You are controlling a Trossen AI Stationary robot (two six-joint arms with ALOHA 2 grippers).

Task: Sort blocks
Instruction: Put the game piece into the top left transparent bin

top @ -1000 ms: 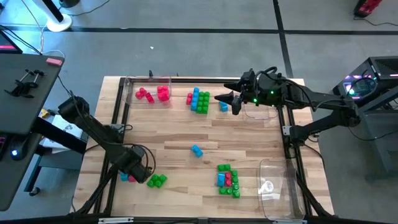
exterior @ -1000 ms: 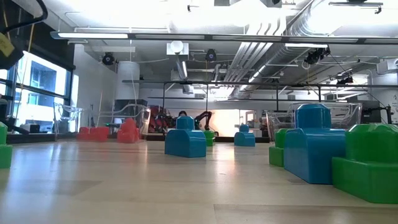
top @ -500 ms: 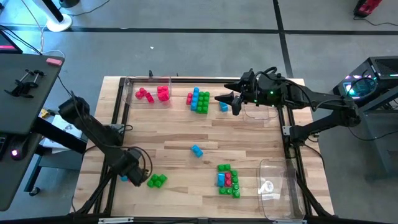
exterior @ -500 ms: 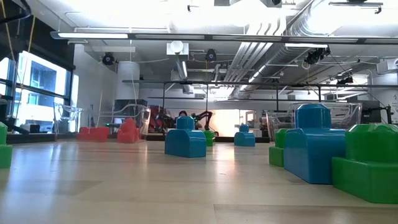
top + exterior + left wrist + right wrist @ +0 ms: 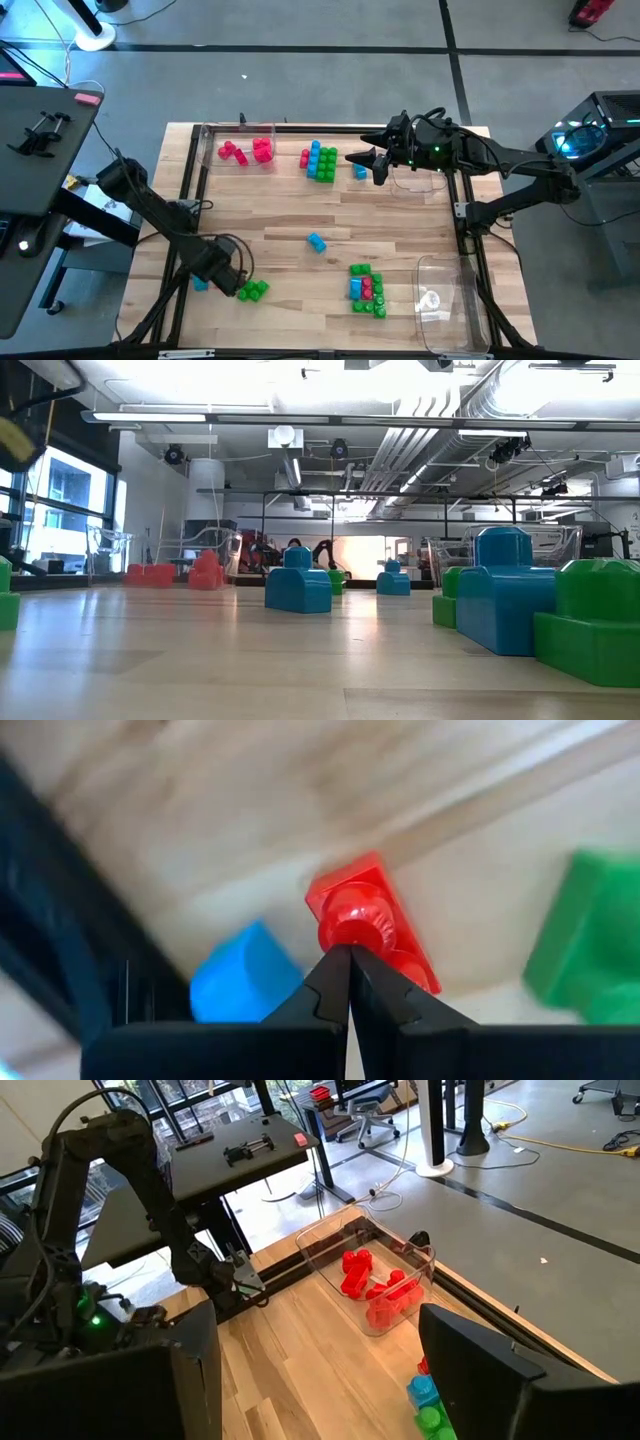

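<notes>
My left gripper (image 5: 228, 276) is shut and low over the table's near left corner. In the left wrist view its shut fingertips (image 5: 349, 952) stand right at a red brick (image 5: 372, 916), with a blue brick (image 5: 243, 976) and green bricks (image 5: 590, 948) on either side of it. In the high view the blue brick (image 5: 200, 285) and the green bricks (image 5: 252, 290) lie on the table beside the gripper; the red brick is hidden under it. My right gripper (image 5: 362, 160) is open and empty above the far middle, next to a blue-green-red cluster (image 5: 320, 160). My left gripper has its shut fingertips at the red brick's stud (image 5: 352, 916), coming from above. Nothing is between the fingers. Whether the tips touch the brick, I cannot tell. The brick lies on the table.
A clear tray (image 5: 205, 135) at the far left holds red bricks (image 5: 262, 150). A single blue brick (image 5: 316, 242) lies mid-table and another (image 5: 358, 172) by my right gripper. A mixed cluster (image 5: 367, 288) lies near right beside a clear tray (image 5: 440, 300). Another clear tray (image 5: 420, 182) is far right.
My left gripper has shifted a little toward the table's left edge and then back toward the right, toward the green bricks, staying low. It now covers the red brick that showed beside the blue one a second ago.
</notes>
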